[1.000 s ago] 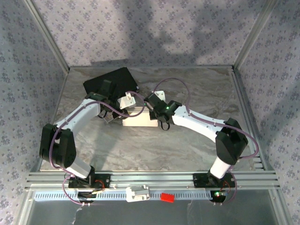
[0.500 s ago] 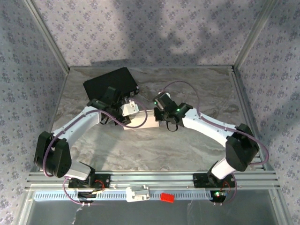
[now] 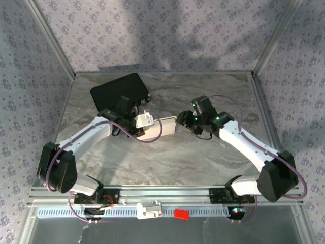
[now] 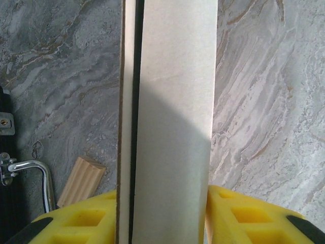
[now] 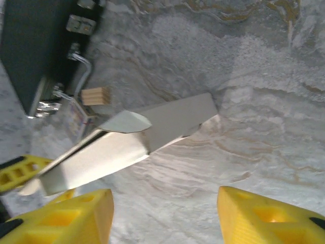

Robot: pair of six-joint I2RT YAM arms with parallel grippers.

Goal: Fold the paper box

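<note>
Clearly, the left end effector is clamped on the paper box: in the left wrist view a yellow finger presses against each long side of the white cardboard, which runs straight away from the camera. A dark slit shows along its left edge, where a thin flap stands slightly off the main panel.

From above, this end effector holds the left end of the box, which sits near the middle of the table with its long side running left to right.

The right end effector has its fingers spread wide apart, with only marbled table surface between them. The box lies beyond its fingertips and slants across that view, with a pointed flap lifted off its upper edge. From above, this end effector is just beside the right end of the box; whether it touches cannot be told.

Just behind the box lies a black case, turned at an angle to the table's edge. A small wooden block rests on the table between the case and the box, beside a bent metal latch on the case.
</note>
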